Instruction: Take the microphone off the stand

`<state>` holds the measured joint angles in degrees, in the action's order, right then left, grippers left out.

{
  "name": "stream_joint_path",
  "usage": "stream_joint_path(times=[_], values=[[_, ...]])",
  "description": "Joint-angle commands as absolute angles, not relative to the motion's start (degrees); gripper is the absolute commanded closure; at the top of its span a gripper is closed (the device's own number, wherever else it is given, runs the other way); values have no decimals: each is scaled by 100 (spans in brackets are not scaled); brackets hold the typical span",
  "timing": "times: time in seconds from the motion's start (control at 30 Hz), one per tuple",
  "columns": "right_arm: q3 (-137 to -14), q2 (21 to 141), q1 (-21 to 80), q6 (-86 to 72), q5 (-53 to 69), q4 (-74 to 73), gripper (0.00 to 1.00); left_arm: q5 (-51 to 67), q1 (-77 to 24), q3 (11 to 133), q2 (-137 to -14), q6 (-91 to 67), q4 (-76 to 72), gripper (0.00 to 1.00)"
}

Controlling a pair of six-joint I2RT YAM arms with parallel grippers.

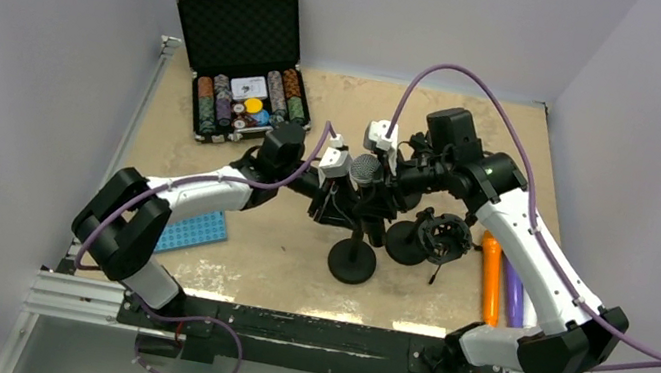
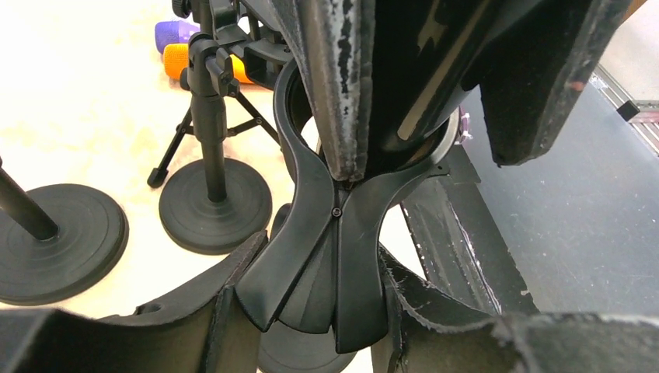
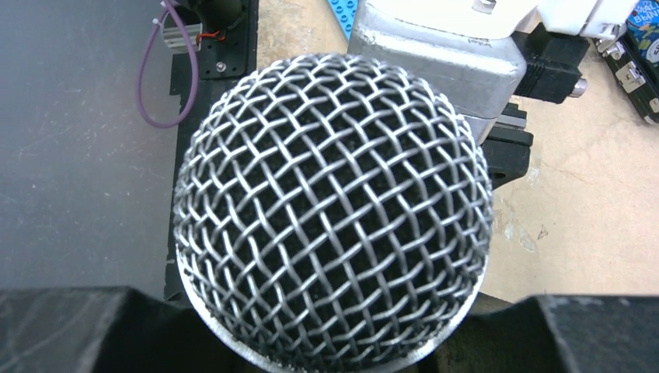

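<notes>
Microphone (image 1: pixel 366 168) mid-table, seated in the clip (image 2: pixel 334 249) of the stand (image 1: pixel 352 263), base at its 6 o'clock. Right gripper (image 3: pixel 330 342) clamps the mic just below the grille; left gripper (image 2: pixel 315 299) pinches the clip. Best: brace clip firmly, draw mic straight along its axis, no twisting, don't tip stand.

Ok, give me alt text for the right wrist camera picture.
A silver mesh microphone head fills the frame, held between the dark fingers of the right pincer. Behind it sit a grey metal block, tan table and a purple cable.
</notes>
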<state>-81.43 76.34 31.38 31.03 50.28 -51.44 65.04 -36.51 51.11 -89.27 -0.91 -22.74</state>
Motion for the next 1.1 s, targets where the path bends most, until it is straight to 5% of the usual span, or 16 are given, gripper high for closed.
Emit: stream_joint_path(times=[0.0, 0.43, 0.87, 1.0, 1.07], values=[[-8630, 7409, 3118, 3071, 5104, -5149, 100, 6517, -3651, 4944, -8761, -114, -2133, 100], [-12072, 7944, 3018, 2147, 4837, -5339, 100, 6215, -3660, 5276, -8567, 672, -956, 100], [-9848, 6011, 989, 1852, 773, -5030, 100, 5968, -3653, 5490, -8223, 1788, 447, 98], [-8942, 5578, 414, 1890, -174, -5082, 100, 5867, -3648, 5495, -8232, 1786, 464, 89], [-8428, 5431, 49, 1832, -352, -5167, 100, 5830, -3647, 5512, -8240, 1780, 501, 77]])
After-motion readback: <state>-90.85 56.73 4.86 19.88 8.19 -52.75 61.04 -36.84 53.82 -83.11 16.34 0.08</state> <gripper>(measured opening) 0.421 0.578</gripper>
